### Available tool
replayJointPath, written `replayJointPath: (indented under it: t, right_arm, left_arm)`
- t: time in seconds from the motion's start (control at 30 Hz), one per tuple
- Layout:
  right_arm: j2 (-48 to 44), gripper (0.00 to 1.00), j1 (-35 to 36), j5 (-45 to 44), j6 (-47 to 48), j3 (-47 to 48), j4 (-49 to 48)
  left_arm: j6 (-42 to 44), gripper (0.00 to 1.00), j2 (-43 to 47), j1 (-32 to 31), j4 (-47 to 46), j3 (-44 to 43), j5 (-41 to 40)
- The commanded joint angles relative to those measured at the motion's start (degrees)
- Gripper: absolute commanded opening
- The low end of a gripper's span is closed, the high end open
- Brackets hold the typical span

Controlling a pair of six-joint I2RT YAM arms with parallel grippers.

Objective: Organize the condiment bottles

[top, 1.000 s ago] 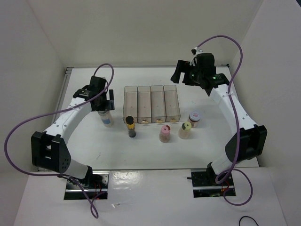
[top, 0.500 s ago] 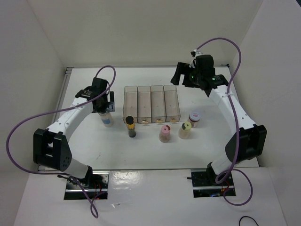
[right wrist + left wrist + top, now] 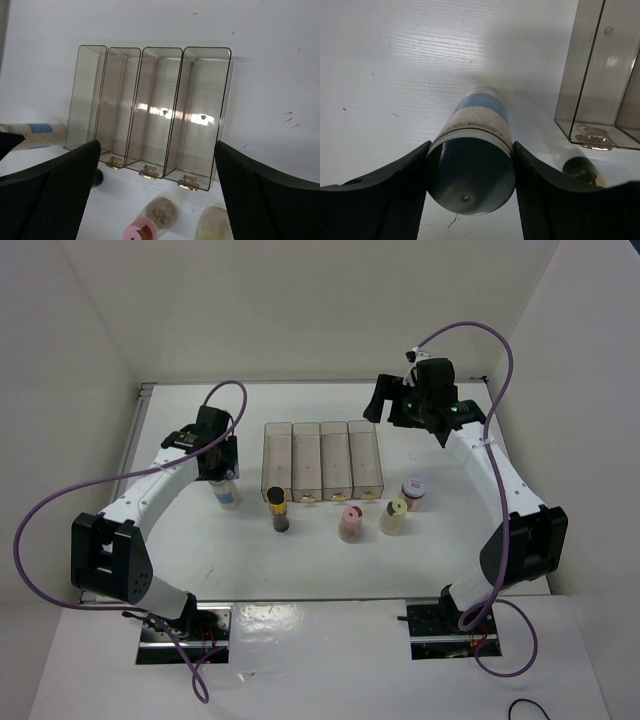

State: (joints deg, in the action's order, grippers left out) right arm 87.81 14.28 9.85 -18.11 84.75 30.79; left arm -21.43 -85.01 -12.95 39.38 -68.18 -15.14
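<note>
Your left gripper is closed on the silver-capped bottle: in the left wrist view its 2 black fingers press against the cap from either side, with the blue label band showing below them. That bottle stands on the white table at about 8 o'clock from the clear rack, just beside the rack's left wall but not touching it. Your right gripper is spread wide with nothing between its fingers; it hangs over the table at about 1 o'clock from the rack, and its camera looks back across the rack's 4 side-by-side compartments. The other 4 bottles stand along the rack's near side, apart from one another. The dark bottle with the gold band is at 7 o'clock from the rack, just off its near-left corner. The pink-capped bottle is at 5 o'clock. The yellow-green-capped bottle stands just to the right of the pink one, and the white and red-lidded bottle is at 4 o'clock, near the rack's near-right corner.
</note>
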Motion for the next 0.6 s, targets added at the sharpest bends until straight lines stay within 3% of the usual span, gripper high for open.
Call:
replayJointPath:
  t: [0.0, 0.2, 0.57]
  right_arm:
    - [-2.3, 0.98, 0.5, -0.4, 0.2, -0.1, -1.5]
    - [-2.3, 0.98, 0.5, -1.0, 0.2, -0.1, -1.5]
    - [-2.8, 0.98, 0.5, -2.0, -0.3, -1.2, -1.5]
  left_arm:
    - [-0.8, 0.65, -0.3, -0.1, -0.4, 0.2, -0.1]
    - [-0.8, 0.46, 0.2, -0.1, 0.1, 0.2, 0.5]
    - [-0.3, 0.37, 2.4, -0.1, 5.5, -12.2, -0.8]
